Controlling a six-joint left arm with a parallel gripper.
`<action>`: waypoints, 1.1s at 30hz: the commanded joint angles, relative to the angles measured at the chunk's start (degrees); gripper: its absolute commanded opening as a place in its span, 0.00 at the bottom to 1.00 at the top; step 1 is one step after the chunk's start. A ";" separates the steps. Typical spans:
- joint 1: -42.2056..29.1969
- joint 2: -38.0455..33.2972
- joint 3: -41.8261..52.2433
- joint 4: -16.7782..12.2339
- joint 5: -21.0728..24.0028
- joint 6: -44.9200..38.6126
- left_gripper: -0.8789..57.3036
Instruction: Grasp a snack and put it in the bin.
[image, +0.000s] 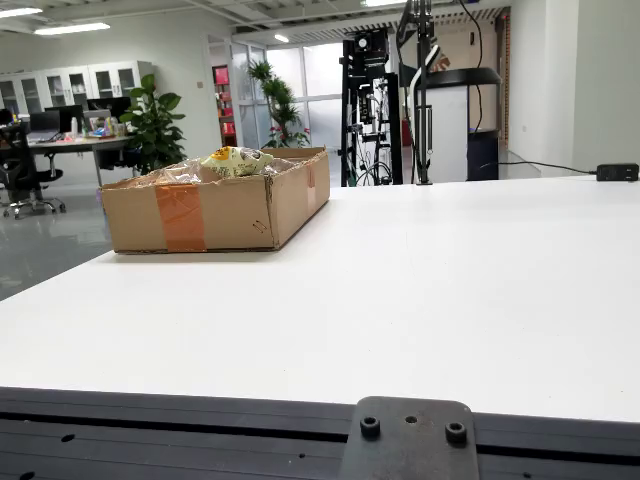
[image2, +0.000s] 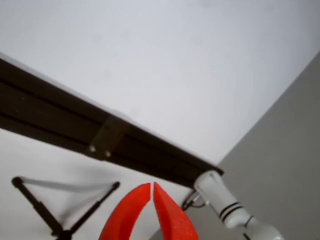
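Observation:
In the view from the table's edge, a cardboard bin (image: 215, 208) with orange tape stands at the left rear of the white table (image: 420, 300). A yellow-green snack bag (image: 236, 160) and clear wrapping poke above its rim. No loose snack lies on the table in this view, and my gripper does not appear in it. The view that rides on the gripper shows my gripper (image2: 151, 186) with its red fingers (image2: 125, 215) meeting at the tips, shut with nothing between them. It hangs over the table's black edge rail (image2: 75, 135).
A black mount plate (image: 410, 440) sits on the near rail. A dark equipment rack (image: 370, 110) and a stand (image: 420, 90) rise behind the table. A black adapter (image: 617, 172) lies at the far right. Below the gripper are a thin black tripod (image2: 50, 215) and a white cylinder (image2: 220, 197).

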 joint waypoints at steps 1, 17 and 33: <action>0.81 0.00 0.00 -0.03 0.03 -0.10 0.02; 5.84 0.00 0.00 0.05 -0.05 0.21 0.02; 2.94 0.00 0.00 0.05 -0.06 0.29 0.02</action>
